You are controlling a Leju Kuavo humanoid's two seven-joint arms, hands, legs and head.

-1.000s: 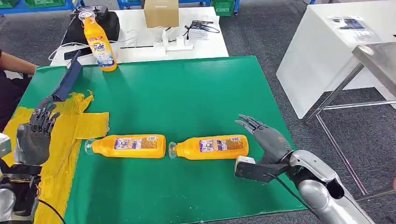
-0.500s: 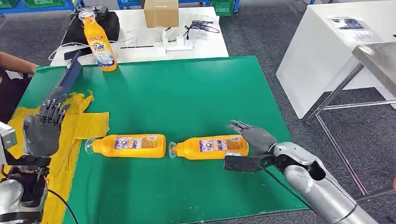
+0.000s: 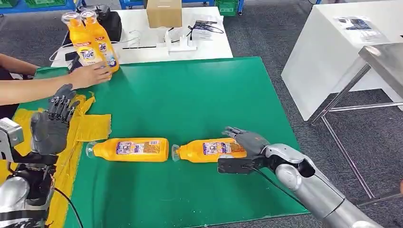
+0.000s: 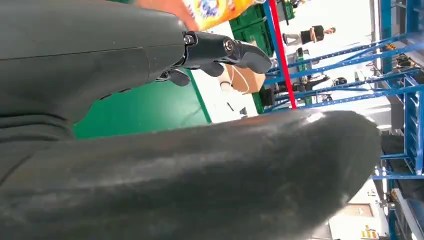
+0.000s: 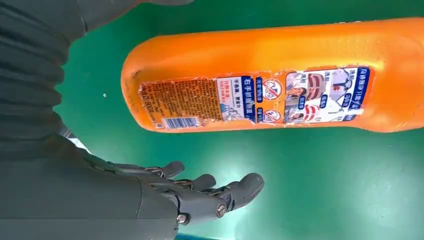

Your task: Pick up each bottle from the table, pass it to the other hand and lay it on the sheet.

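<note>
1. Fingers of the right hand were spread and slightly curled, holding nothing; in the right wrist view a strip of green cloth showed between them and the nearer lying bottle.
2. In the head view this hand was at the base end of that bottle, just beside it and partly over its far edge; whether it touched the bottle, I could not tell.
3. That bottle lay on its side on the green table cover, with its long axis running left to right across the table. Its clear cap pointed toward the robot's left and its flat base toward the right hand.
4. A second lying bottle was in the same line, cap also toward the left, and its base was just beside the cap of the first one.
5. The left hand was raised above the yellow sheet at the left side of the table, fingers apart and straight, with nothing in it.
6. At the far left corner two upright bottles stood close together, and a person's hand rested at their lower part.
7. Behind the green cover stood a white table with a cardboard box and cables.
</note>
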